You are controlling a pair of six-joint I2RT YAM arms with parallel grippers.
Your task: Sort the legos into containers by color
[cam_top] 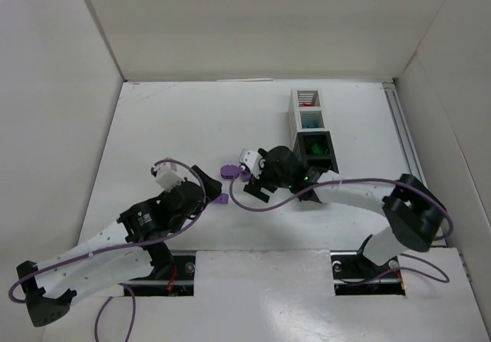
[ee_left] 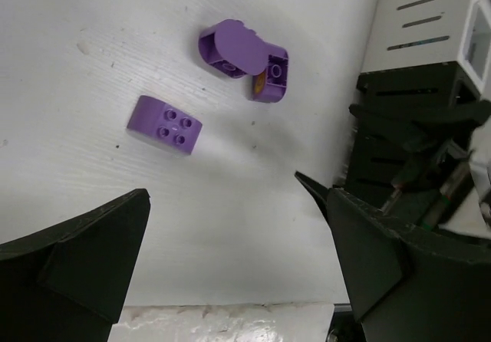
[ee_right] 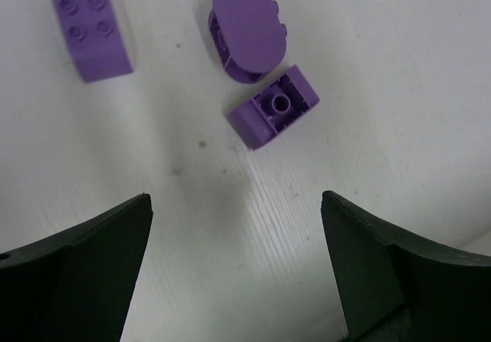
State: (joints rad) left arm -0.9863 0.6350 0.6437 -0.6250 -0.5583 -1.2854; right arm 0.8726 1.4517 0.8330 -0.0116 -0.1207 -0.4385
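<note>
Your right tool hangs w/ jaws spread wide, nothing between them. Your left tool is likewise released & empty. Three purple bricks lie on the surface just left of the row of bins: a studded block, an oval piece & a small upturned brick right beside the oval one. Both tools hover near them. The bins hold red pieces, blue pieces & green pieces. The nearest bin is only slightly overlapped by the right arm.

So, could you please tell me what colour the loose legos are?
All three legos are purple, clearest in the right wrist view.
</note>
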